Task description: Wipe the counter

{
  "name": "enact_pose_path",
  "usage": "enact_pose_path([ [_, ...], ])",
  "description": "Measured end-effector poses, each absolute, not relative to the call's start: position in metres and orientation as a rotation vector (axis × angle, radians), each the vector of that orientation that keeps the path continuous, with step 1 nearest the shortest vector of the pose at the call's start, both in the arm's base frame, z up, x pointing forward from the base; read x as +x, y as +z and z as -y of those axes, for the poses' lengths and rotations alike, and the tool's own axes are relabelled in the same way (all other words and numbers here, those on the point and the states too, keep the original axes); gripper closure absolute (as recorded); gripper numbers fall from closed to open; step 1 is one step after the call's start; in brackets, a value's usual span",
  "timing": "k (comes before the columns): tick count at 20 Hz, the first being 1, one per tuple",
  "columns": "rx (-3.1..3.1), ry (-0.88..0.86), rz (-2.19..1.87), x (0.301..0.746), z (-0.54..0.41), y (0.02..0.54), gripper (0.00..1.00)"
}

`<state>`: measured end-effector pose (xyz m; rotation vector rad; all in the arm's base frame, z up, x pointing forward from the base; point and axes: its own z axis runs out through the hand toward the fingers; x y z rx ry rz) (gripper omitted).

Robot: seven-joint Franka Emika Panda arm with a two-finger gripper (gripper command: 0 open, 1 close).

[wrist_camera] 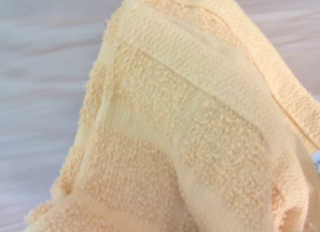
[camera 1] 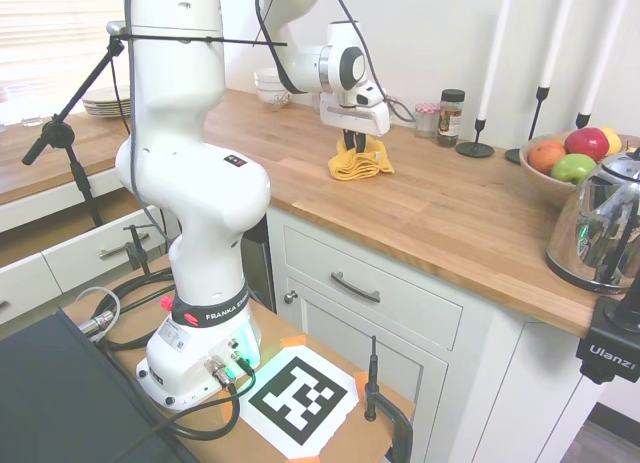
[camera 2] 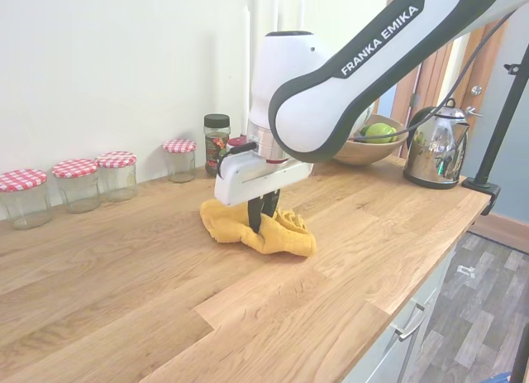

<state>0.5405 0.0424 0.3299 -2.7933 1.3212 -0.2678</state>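
Observation:
The counter is a long warm-brown butcher-block top over white cabinets, and it also fills the second exterior view. A crumpled yellow terry cloth lies on it toward the wall side. My gripper points straight down into the top of the cloth, its dark fingers close together and pinching a fold. The cloth rests on the wood, bunched up around the fingers. In the wrist view the yellow cloth fills nearly the whole picture, with blurred wood behind it.
Along the wall stand a spice jar, black candlesticks and a fruit bowl. A steel kettle sits at the counter's right end. Several glass jars with red checked lids line the wall. White bowls stand behind the arm.

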Motion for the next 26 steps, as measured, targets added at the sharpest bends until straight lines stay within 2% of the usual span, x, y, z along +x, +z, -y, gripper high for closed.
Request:
enact_pose_path([
  [11,-2.649,-0.234,-1.478,0.530,0.148,0.333,1.00],
  [21,-2.577,-0.230,-1.568,0.520,0.211,0.334,1.00],
  [22,-2.571,-0.231,-1.578,0.519,0.213,0.334,0.00],
  [26,-2.549,-0.230,-1.608,0.515,0.223,0.335,0.00],
])
